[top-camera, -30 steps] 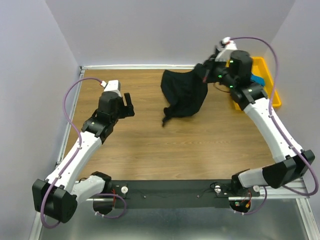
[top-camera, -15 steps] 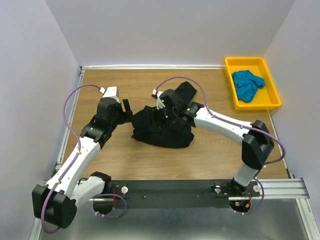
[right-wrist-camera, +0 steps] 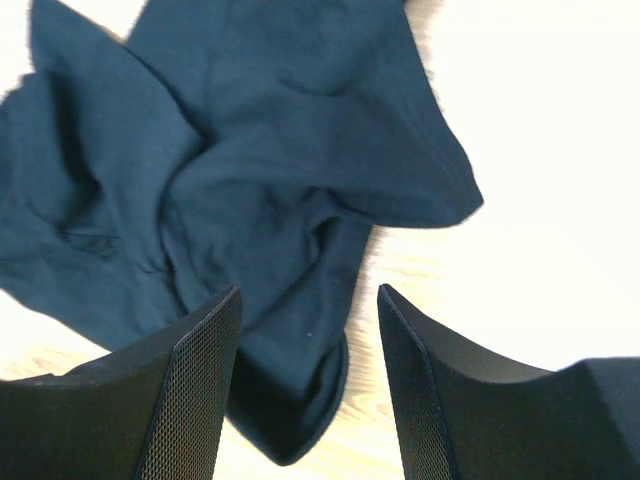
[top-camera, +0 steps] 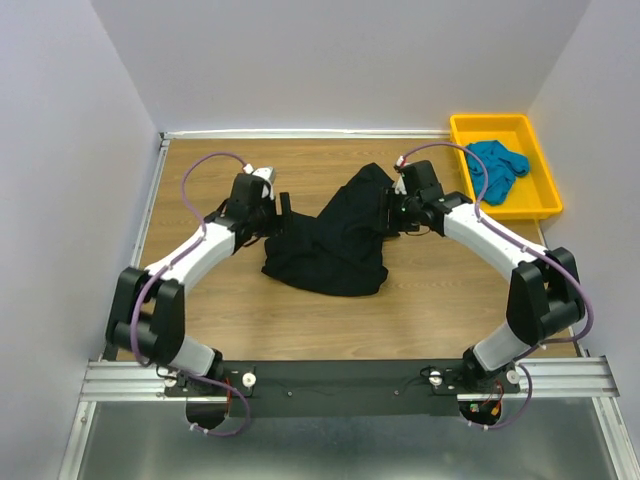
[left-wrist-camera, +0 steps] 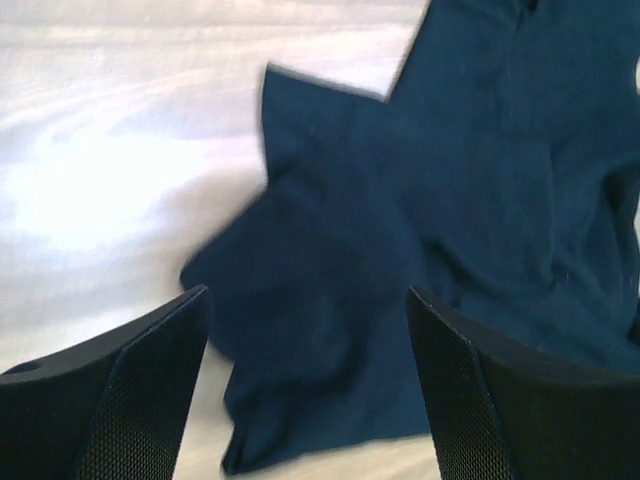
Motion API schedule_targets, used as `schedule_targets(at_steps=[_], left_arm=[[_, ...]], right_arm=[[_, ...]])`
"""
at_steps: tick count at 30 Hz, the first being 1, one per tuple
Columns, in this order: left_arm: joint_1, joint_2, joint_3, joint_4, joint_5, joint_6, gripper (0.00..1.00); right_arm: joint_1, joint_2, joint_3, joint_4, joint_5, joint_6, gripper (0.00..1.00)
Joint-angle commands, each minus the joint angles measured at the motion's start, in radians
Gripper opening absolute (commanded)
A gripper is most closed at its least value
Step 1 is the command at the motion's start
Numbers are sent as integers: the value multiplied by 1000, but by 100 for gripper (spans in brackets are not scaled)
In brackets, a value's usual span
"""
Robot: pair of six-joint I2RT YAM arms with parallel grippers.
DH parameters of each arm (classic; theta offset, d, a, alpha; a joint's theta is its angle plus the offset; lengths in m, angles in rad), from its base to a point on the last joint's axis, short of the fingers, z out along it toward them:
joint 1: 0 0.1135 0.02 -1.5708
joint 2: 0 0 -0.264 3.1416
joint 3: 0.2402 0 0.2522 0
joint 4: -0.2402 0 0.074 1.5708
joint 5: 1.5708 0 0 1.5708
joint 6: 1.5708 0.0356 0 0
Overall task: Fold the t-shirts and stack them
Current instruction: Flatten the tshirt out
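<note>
**Black t-shirt (top-camera: 330,245) bunched mid-table, both grippers wide and empty**

Nearest the arm bases is bare wood of the table (top-camera: 300,320). Just beyond it, about the centre of the board, the black t-shirt lies in a rumpled heap. It is not flat: folds overlap and a narrower part runs out toward 12 o'clock.

The left gripper (top-camera: 283,213) stands at the heap's 10 o'clock edge. In its wrist view the jaws are spread wide with cloth below them and nothing pinched. The right gripper (top-camera: 390,212) stands at the 2 o'clock edge, its jaws also wide apart over a twisted lobe of fabric, holding nothing. Whether either one touches the cloth cannot be told.

Farthest off, at 1 o'clock in the back corner, the teal t-shirt (top-camera: 495,168) sits crumpled in the yellow tray (top-camera: 455,150), well apart from the work.

The step in hand looks like spreading the black shirt before any fold. To do it well:

- Each gripper should take a single layer at an outer edge, not a bundle.
- The grips should be on opposite sides, such as shoulder or hem corners.
- The pull should go outward toward 9 and 3 o'clock together, keeping the cloth low so that it flattens rather than twists.
</note>
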Motion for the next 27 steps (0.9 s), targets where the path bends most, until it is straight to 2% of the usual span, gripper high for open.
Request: schedule_targets(at_steps=[1, 12, 17, 19, 20, 21, 22, 23, 27], left_arm=[[-19, 130, 132, 22, 34, -11, 86], [-111, 406, 310, -66, -73, -3, 80], [-133, 459, 356, -80, -166, -6, 67], [-139, 468, 359, -77, -193, -5, 42], [-142, 470, 361, -77, -198, 0, 36], [-140, 463, 359, -78, -201, 6, 25], [-142, 457, 358, -75, -207, 8, 5], [-140, 441, 342, -77, -218, 8, 0], [-136, 248, 260, -40, -317, -15, 0]], right_arm=[[-12, 8, -21, -4, 27, -20, 64], [-15, 14, -55, 22, 22, -22, 64], [-15, 10, -80, 41, 10, -19, 64], [-15, 11, -89, 47, 12, -19, 64], [-15, 14, -92, 50, 10, -17, 64], [-15, 14, -93, 55, 10, -17, 64], [-15, 17, -93, 56, 12, -17, 64], [-13, 16, -92, 61, 9, -17, 64], [-15, 22, -70, 67, 1, -17, 63]])
